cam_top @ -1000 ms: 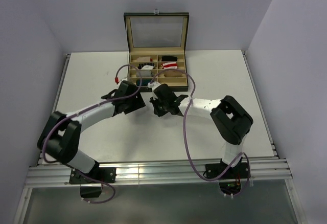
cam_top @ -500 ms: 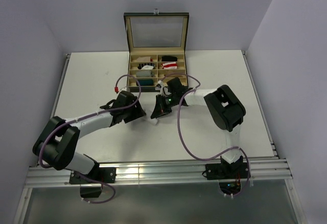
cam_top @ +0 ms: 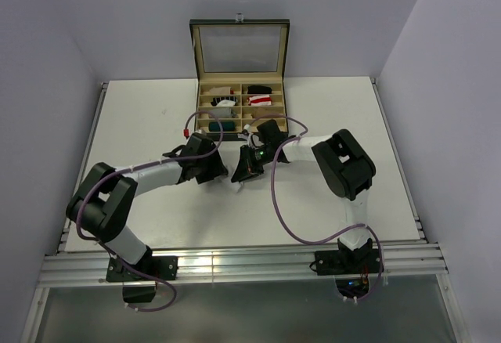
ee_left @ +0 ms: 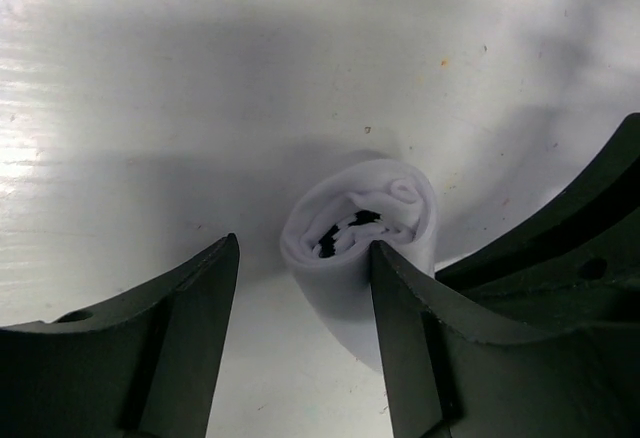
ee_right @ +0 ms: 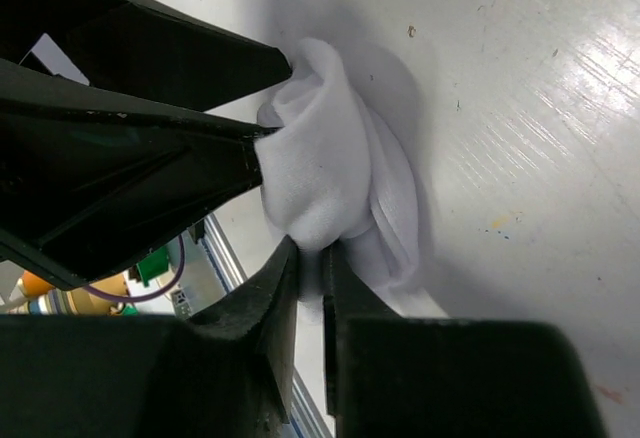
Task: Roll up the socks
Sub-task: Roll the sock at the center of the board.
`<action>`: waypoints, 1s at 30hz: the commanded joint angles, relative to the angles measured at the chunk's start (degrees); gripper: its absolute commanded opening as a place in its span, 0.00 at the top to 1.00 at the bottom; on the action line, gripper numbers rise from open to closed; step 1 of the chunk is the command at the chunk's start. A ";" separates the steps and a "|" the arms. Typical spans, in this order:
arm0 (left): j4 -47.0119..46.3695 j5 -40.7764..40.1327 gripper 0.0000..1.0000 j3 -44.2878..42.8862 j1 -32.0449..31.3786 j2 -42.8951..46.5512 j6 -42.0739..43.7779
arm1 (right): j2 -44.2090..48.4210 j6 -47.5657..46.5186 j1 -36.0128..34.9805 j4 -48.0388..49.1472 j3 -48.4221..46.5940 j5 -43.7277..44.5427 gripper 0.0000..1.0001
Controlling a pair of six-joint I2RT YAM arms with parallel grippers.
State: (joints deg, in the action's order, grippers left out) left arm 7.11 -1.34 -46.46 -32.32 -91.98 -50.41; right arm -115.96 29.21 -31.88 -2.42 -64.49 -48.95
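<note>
The left pincer (ee_left: 302, 254) is partly open, and the white sock (ee_left: 362, 220) sits between its two fingers. The sock is rolled up into a small, fat roll. It lies on the white worktop (cam_top: 141, 124), with one open end facing the left wrist camera. You can see the layers curled inside that end, with some dark bits in the middle. One finger of the left pincer touches the side of the roll. The other finger stands a little apart from it, with bare worktop showing in the gap.

The right pincer (ee_right: 310, 251) is almost closed. It pinches a fold of the white sock between its two fingertips. It comes at the roll from the other side, so the two pincers face each other with the sock between them.

From above, both arms reach to the middle of the worktop, just in front of a box (cam_top: 199, 108). The lid (cam_top: 239, 49) of the box stands up, open. The box has many small parts inside. A red and white sock (cam_top: 261, 100) lies in one of them.
</note>
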 commanded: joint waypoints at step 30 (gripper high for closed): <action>-2.92 3.02 0.36 -0.64 -0.82 -1.52 1.28 | -3.04 -2.76 -0.73 -4.97 4.28 8.61 0.89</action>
State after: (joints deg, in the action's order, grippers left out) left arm 0.38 1.69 -44.05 -32.97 -91.13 -50.22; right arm -115.22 29.39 -31.88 -1.41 -63.24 -48.14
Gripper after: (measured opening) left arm 0.645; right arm 0.216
